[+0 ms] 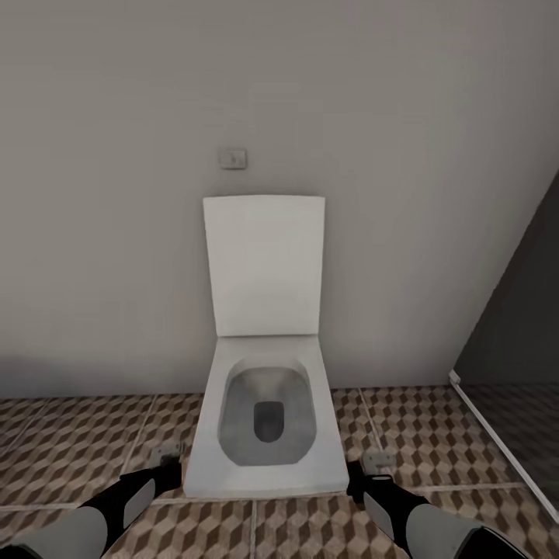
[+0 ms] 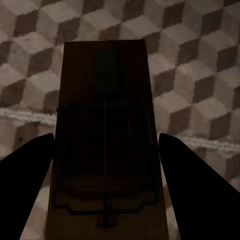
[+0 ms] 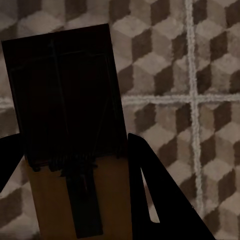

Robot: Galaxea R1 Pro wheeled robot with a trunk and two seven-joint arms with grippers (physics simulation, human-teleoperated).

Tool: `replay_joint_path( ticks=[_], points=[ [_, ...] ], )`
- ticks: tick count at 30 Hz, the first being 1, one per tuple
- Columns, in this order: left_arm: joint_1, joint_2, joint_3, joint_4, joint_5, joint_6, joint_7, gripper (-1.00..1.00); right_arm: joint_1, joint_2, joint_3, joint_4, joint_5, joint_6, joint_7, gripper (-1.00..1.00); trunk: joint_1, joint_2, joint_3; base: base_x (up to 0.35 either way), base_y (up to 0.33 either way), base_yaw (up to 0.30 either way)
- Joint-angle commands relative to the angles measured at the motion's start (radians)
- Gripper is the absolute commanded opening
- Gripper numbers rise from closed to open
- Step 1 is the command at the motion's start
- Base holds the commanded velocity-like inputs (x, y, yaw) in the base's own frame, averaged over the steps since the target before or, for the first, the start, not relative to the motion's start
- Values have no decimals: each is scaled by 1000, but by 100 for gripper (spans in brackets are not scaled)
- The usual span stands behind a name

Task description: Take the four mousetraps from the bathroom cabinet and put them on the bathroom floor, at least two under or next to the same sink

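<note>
Left gripper (image 1: 167, 458) sat low over the floor (image 1: 70, 442) beside the toilet (image 1: 264, 419), pinching a trap (image 2: 105, 145). In the left wrist view the dark board lay between the two fingers (image 2: 25, 170), which pressed on its long edges; the wire frame and spring were visible, and the cube-pattern tiles lay well below it.

Toilet stood centre, lid up against the grey wall (image 1: 116, 233), with a small flush plate (image 1: 232, 158) above the lid. A dark glass panel (image 1: 512, 334) ran along the right edge.

Right gripper (image 1: 376, 464) was likewise low, on the toilet's other side, pinching a second trap (image 3: 70, 115). In the right wrist view the board stuck out past the fingers (image 3: 155, 190), its bare wood end nearest the camera, with a grout cross on the floor beyond.

Step in hand, as judged: carrying two traps toward a drop spot. Neither trap was on the floor yet.

Next move, as judged: the base must turn away from the toilet and find the sink, since at least two traps need to end up under or right next to it. Then lower each arm until the board is flat on the tiles, and spread the fingers.

Writing: none readable on traps, toilet or flush plate.
</note>
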Motion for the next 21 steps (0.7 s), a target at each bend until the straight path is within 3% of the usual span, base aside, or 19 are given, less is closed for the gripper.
replay_joint_path(
  ticks=[1,21],
  points=[
    [0,1,-6,-2,8,4,4,-100,0,0,9,-2,-9,5,-6,-100,0,-1,-5,0,0,0],
    [0,2,-7,1,6,-7,4,-100,0,-2,9,-2,-9,-9,-6,-100,9,-5,-82,0,0,0]
  ],
)
